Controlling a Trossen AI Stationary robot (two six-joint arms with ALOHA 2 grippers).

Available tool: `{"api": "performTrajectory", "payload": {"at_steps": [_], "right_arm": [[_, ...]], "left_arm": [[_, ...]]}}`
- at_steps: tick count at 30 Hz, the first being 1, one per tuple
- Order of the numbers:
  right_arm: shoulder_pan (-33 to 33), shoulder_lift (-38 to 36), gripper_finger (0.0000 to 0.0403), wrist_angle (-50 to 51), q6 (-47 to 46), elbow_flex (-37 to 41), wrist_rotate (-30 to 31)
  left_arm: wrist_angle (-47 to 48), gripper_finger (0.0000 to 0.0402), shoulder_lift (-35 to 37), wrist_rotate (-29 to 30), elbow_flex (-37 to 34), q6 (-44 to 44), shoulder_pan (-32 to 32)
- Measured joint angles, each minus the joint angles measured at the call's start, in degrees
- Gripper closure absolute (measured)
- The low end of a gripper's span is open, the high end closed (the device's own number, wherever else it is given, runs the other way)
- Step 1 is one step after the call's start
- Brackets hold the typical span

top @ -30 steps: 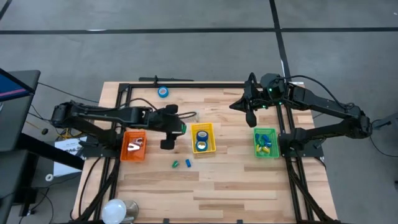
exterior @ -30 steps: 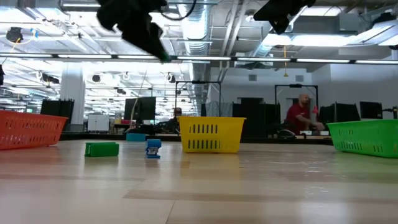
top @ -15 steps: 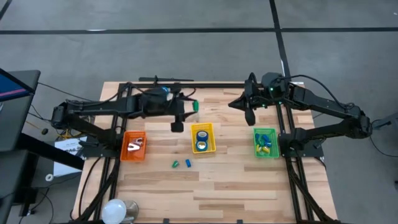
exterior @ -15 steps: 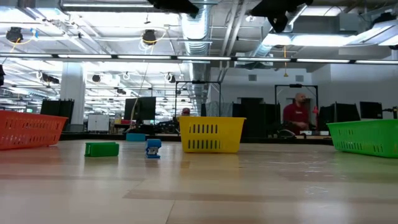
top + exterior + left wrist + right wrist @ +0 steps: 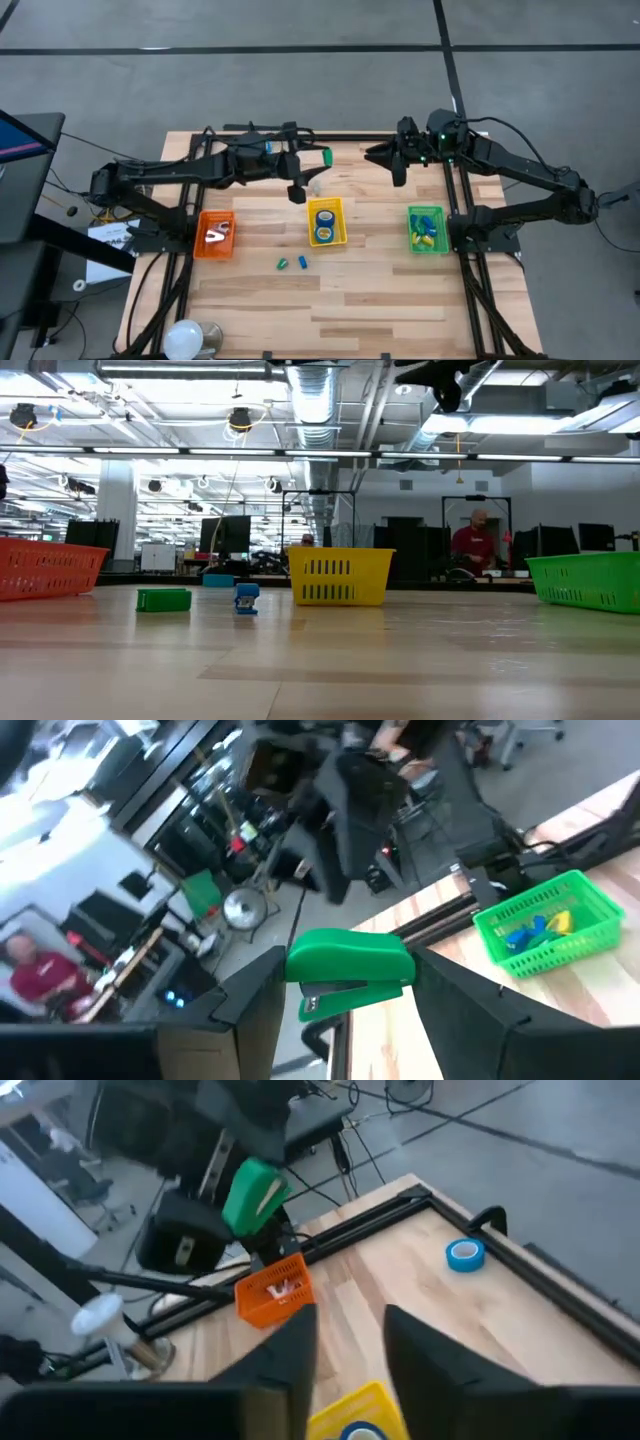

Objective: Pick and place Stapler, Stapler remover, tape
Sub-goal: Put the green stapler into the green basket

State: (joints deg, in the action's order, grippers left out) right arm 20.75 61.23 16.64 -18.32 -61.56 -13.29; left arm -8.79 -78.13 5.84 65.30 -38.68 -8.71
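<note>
- here the left gripper is raised above the far middle of the table, its fingers pinching a green stapler between them.
- the left wrist view shows the stapler clamped across the two dark fingers, level, with the green basket on the table beyond it.
- the right gripper is up over the far right part of the table, near the rail; its fingers stand a little apart with nothing between them.
- one roll of blue tape lies alone on the wood near the far edge, beside the black frame.
- more tape rolls sit in the yellow basket at the table's middle.
- the orange basket is on the left side; the green basket on the right holds blue and yellow pieces.
- a small green block and a small blue block rest on the bare table, just beside each other, in front of the yellow basket.
</note>
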Motion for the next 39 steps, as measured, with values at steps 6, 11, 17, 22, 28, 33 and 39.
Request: {"api": "performTrajectory", "payload": {"at_steps": [6,11,17,22,28,33,39], "right_arm": [[-0.02,1.69,0.0190,-0.54,-8.62,0.02,-2.98],[-0.05,5.71,0.0121,-5.44,-15.07,0.02,-11.15],[-0.46,11.02,0.0075,-15.59,-20.36,0.02,-17.21],[-0.37,13.22,0.0060,-21.35,-21.47,0.02,-17.15],[-0.85,14.17,0.0069,-25.40,-22.25,0.00,-17.34],[-0.85,14.14,0.0090,-25.31,-22.02,0.00,-17.35],[-0.85,14.14,0.0120,-25.31,-21.84,0.00,-18.29]], "left_arm": [[-5.15,0.0204,-3.69,-3.15,-0.07,-3.45,0.00],[-8.45,0.0204,-6.14,-5.16,-0.07,-3.47,0.00],[-9.25,0.0204,-7.06,-5.50,-0.09,-3.49,0.02],[-9.37,0.0204,-7.05,-5.50,-0.09,-3.47,0.00],[-9.54,0.0204,-7.04,-5.49,-0.09,-3.49,0.00],[-9.76,0.0204,-7.04,-5.24,-0.09,-3.49,0.00],[-10.11,0.0204,-7.04,-5.04,-0.09,-3.49,0.00]]}}
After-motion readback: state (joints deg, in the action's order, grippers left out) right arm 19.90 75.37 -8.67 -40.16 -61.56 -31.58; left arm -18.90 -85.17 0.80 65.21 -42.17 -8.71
